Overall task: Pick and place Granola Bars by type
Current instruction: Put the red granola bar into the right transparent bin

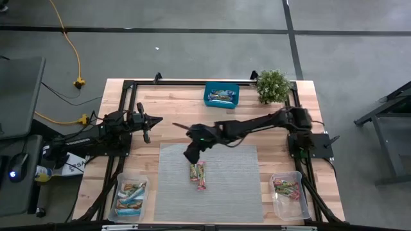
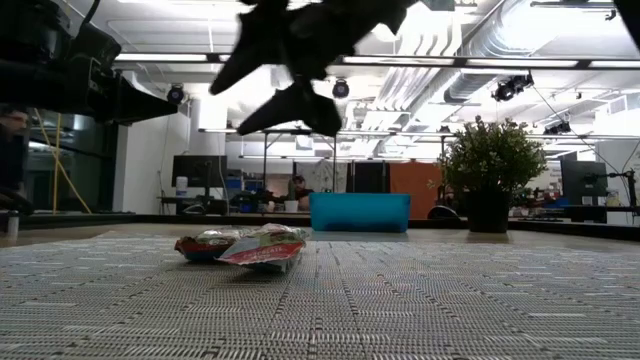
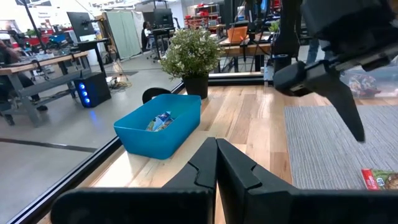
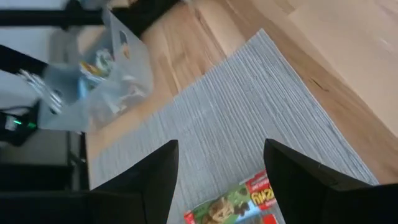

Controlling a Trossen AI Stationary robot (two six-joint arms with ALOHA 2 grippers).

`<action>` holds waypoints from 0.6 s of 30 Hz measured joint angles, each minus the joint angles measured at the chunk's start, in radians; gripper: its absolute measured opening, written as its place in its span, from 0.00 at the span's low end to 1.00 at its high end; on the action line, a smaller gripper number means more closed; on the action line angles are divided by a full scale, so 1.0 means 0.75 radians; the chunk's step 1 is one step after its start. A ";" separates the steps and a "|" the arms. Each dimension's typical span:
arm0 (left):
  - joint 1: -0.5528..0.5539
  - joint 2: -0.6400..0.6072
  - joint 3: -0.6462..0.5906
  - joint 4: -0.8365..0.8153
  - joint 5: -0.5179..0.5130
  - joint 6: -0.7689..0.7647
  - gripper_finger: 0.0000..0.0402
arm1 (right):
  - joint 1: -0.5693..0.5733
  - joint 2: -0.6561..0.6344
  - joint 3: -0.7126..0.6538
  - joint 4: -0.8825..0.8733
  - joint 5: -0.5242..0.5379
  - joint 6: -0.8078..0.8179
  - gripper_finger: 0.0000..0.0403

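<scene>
While right claw (image 1: 191,156) hovers (spread), bars (image 1: 198,175) lie beneath.

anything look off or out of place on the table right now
Nothing looks spilled or damaged. Two shiny wrapped granola bars lie together on the grey woven mat, outside any container, beneath the open right gripper. Other bars sit in the clear plastic tubs at the front corners and the blue bin.

Granola Bars (image 1: 198,176): red/green; mat (image 1: 225,192): grey ribbed; box (image 1: 221,95): teal
</scene>
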 joint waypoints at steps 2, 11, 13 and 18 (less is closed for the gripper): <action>0.000 0.001 0.000 0.000 0.000 0.000 0.00 | 0.000 0.085 0.160 -0.146 -0.019 -0.032 0.54; 0.000 0.000 0.000 0.000 0.000 0.000 0.00 | 0.000 0.332 0.649 -0.744 0.078 0.116 0.54; 0.000 0.001 0.000 0.000 0.000 0.000 0.00 | 0.001 0.352 0.675 -0.746 0.066 0.163 0.54; 0.000 0.000 0.000 0.000 0.000 0.000 0.00 | 0.043 0.366 0.652 -0.761 0.063 0.270 0.54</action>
